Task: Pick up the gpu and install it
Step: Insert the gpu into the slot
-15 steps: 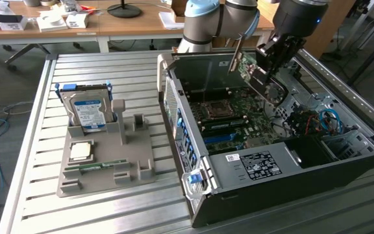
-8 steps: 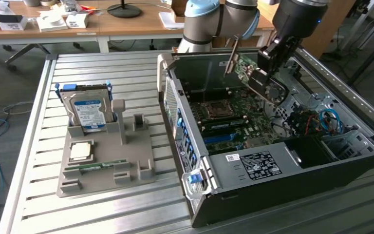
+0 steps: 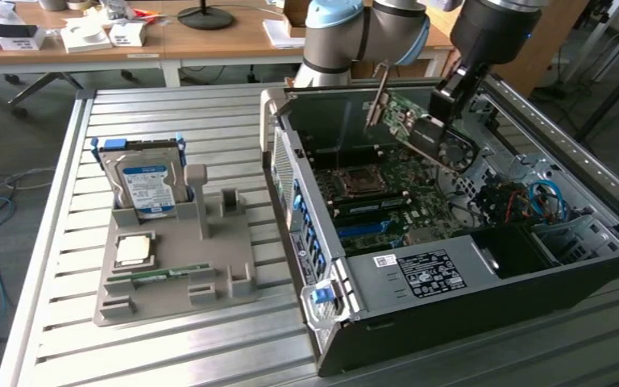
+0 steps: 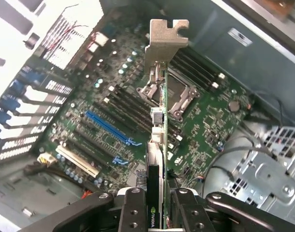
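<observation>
Slatted metal surface (image 3: pixel 180 347), w/ wooden desks (image 3: pixel 213 40) far behind it. On the exterior view's left a grey tray (image 3: pixel 218 278) sits on the surface. A hard drive (image 3: pixel 146 184) stands upright at the tray's far end. A square chip (image 3: pixel 135 250) lies flat nearer, and a green memory stick (image 3: pixel 161 275) lies flat just near of that. On the exterior view's right stands an open PC case (image 3: pixel 417 330), side panel off, w/ the board (image 3: pixel 406 197) showing inside.

My pincer (image 3: pixel 444 113) reaches down into the far part of the case, pinching the gpu (image 3: pixel 409 121). The card hangs tilted over the board. Its metal bracket (image 3: pixel 376 97) is up and toward the exterior view's left, and I grip the opp. end. It's not seated in any slot. Can't tell from this side whether its low corner touches the board.

In the wrist view the pincer (image 4: pixel 157 205) is clamped on the gpu (image 4: pixel 159 145). The card is edge-on btw. my two fingers (image 4: pixel 133 210), one on each face. The bracket (image 4: pixel 166 41) is at the end away from me, over the CPU socket (image 4: pixel 181 96). Beneath lie the board (image 4: pixel 210 116), rows of black slots, a long blue slot (image 4: pixel 109 128) and a white slot (image 4: pixel 77 162) beside it. The card is held above these, off to one side of the blue slot and not in it.
</observation>
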Motion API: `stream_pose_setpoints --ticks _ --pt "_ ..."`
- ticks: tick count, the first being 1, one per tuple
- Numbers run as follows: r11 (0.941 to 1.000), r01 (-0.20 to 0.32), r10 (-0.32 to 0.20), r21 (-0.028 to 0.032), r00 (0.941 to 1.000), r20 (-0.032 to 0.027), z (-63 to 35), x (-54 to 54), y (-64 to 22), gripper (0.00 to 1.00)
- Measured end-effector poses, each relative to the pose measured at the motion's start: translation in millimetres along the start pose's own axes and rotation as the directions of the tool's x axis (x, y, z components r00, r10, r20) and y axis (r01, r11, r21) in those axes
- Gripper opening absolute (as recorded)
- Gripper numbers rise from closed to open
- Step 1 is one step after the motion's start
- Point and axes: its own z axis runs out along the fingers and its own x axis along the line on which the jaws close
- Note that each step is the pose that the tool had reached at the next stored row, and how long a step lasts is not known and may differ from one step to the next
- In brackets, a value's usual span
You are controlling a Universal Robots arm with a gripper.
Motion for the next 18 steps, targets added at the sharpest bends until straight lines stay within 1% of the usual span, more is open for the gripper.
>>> stream_pose_setpoints --ticks 2,5,9,11,14,18 --pt "0.9994 0.036 -0.036 -0.0009 0.9994 -0.0022 0.4 0.0 0.0 0.26" --pt "0.9960 0.090 -0.090 -0.0022 0.9960 -0.0054 0.9 0.0 0.0 0.26" --pt "0.9867 0.162 -0.162 -0.0044 0.9867 -0.0096 1.5 0.0 -0.1 0.26" --pt "0.9803 0.197 -0.197 -0.0056 0.9803 -0.0115 1.9 0.0 -0.1 0.26" --pt "0.9687 0.248 -0.248 -0.0074 0.9686 -0.0143 2.4 0.0 -0.1 0.26" --pt "0.9491 0.315 -0.315 -0.0101 0.9490 -0.0180 3.0 0.1 -0.2 0.26"
